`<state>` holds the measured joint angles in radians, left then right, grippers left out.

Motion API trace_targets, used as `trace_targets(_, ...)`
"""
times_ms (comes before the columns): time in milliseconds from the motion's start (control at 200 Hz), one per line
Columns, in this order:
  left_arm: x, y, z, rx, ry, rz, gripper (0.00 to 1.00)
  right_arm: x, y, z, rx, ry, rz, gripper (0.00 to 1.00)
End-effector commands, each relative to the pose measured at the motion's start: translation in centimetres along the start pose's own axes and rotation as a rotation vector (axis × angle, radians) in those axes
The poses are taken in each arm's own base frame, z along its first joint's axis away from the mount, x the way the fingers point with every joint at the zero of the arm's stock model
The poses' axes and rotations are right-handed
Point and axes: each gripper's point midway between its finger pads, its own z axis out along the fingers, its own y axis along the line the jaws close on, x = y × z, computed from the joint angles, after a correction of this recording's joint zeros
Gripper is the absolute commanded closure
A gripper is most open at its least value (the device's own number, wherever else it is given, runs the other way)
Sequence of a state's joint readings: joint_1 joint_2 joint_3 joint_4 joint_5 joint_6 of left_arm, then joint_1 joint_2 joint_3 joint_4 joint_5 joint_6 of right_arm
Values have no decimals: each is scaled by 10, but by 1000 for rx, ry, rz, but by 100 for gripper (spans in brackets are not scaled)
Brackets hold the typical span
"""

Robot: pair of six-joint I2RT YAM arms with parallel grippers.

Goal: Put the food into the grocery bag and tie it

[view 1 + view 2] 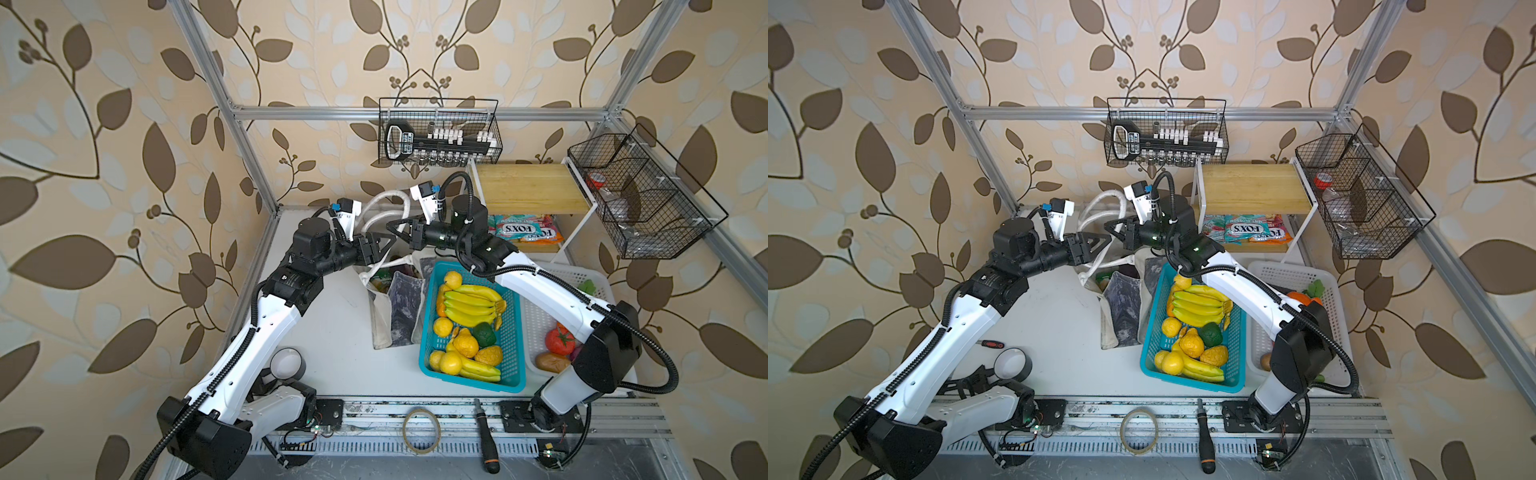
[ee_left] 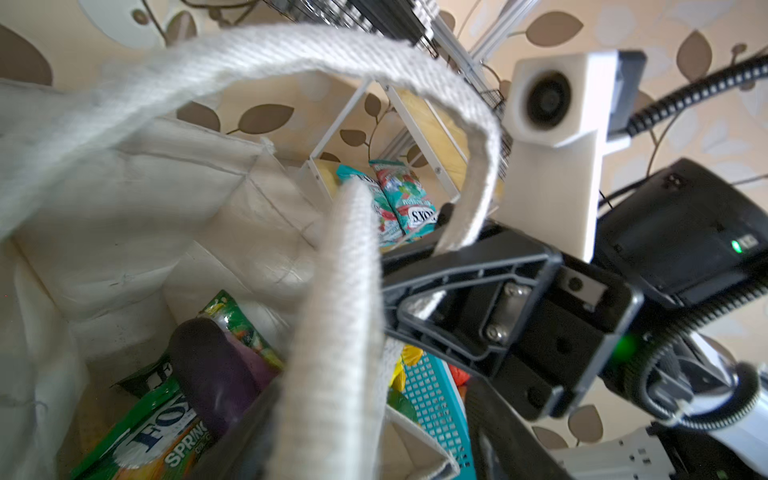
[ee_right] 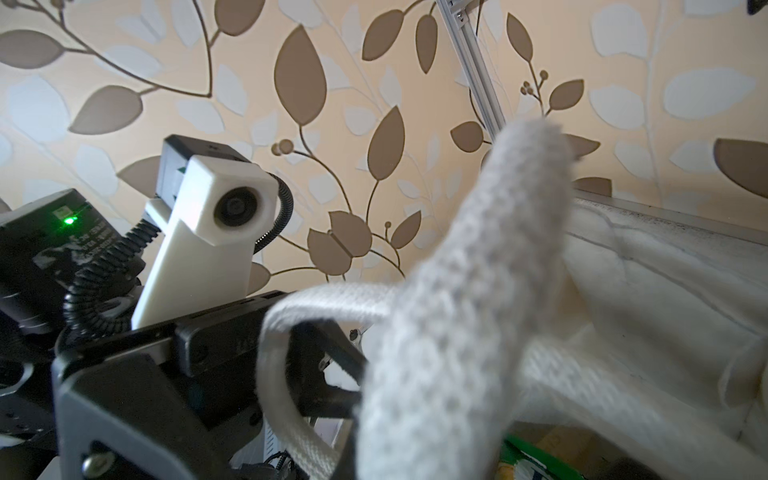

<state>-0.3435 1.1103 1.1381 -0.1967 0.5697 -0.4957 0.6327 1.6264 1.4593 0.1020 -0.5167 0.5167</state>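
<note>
My one grocery tote, right claw clenched on one of its two strap handles, left claw unreadable.

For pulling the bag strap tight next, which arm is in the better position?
Right, I think. The right jaws are shut on a strap above the bag; the left jaws I can't read, so that arm may have to grip first.

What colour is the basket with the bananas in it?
Turquoise blue. The basket shows best in a top view.
</note>
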Motion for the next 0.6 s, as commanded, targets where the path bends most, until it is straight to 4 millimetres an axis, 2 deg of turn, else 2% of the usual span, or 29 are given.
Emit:
trace_targets(0, 2, -15, 2, 71, 80, 33, 41, -4, 6, 3, -43, -18, 24, 100)
trace_targets(45, 6, -12, 3, 59, 98, 24, 45, -5, 4, 1, -44, -12, 50, 100)
trace_targets(235, 19, 13, 1, -73, 160, 84, 46, -5, -13, -2, -86, 18, 210, 100)
trace_targets(305, 26, 25, 4, -117, 190, 84, 43, -2, -10, 2, -105, 35, 222, 100)
trace_targets(410, 32, 24, 11, -88, 197, 70, 44, -1, -4, 5, -105, 43, 220, 100)
trace_targets(470, 32, 33, 12, -170, 194, 97, 53, 3, -1, 9, -104, 64, 215, 100)
trace_targets(545, 29, 45, 9, -283, 187, 130, 76, 8, 1, 10, -101, 77, 213, 100)
trace_targets(595, 29, 53, 8, -334, 192, 131, 80, 8, 0, 8, -88, 68, 207, 100)
